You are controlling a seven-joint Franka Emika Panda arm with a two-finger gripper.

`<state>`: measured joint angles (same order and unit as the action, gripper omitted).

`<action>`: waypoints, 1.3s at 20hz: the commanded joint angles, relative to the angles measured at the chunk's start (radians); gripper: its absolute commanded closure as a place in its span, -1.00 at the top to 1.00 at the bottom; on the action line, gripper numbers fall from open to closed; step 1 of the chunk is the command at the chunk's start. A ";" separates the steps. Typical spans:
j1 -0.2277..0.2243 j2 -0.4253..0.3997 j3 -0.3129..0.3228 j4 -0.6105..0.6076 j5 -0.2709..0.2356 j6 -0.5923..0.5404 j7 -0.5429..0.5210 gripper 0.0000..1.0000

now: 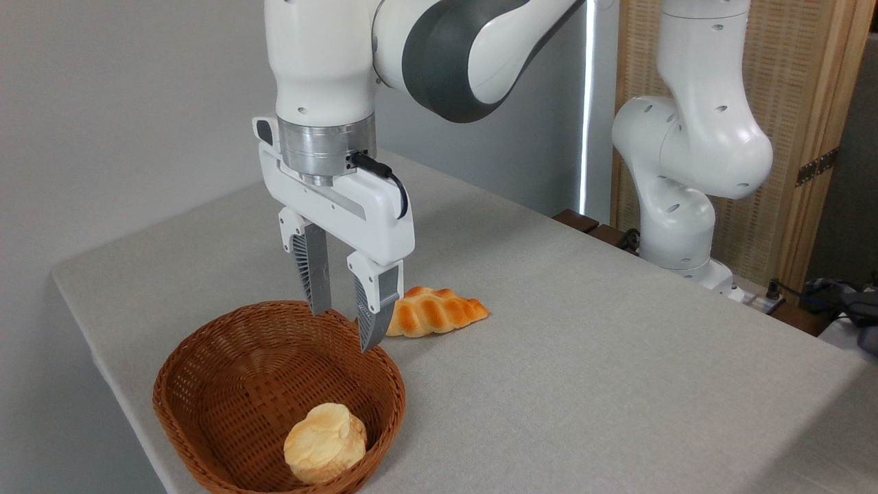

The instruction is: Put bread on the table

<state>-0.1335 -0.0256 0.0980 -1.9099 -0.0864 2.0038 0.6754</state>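
The gripper (pixel 341 322) hangs pointing straight down over the far rim of the basket (pixel 206 357), its two fingers spread apart with nothing between them; the fingertips sit level with the rim, clear of everything.

From the gripper, the bread (pixel 325 442) lies at about six o'clock, low in the picture, on the basket's floor against the near-right wall. At about two o'clock from the gripper, just beyond the basket, the braided loaf (pixel 433 312) rests on the table (pixel 583 357).

The bread is small, round and puffy, so I judge it light and probably soft or compressible; a hard squeeze could dent it, and its domed, flaky-looking top could let the fingers slide off. The best hold seems to be across its middle, on the opposite flanks, below the widest bulge of the top.

It has almost no long axis: nearly round in plan, with its cream top facing up and leaning slightly toward the basket wall. Any approach angle should therefore serve, though the wall close at its right leaves little finger room there.
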 commanded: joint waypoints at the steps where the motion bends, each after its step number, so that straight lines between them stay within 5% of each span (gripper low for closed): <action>1: -0.009 -0.008 0.029 0.009 0.010 0.007 -0.003 1.00; 12: -0.009 -0.008 0.029 0.009 0.011 0.013 0.001 1.00; 17: -0.009 -0.007 0.028 0.005 0.013 0.036 0.096 1.00; 26: -0.008 0.010 0.035 0.002 0.102 0.079 0.207 1.00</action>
<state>-0.1332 -0.0240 0.1163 -1.9032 -0.0251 2.0241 0.8590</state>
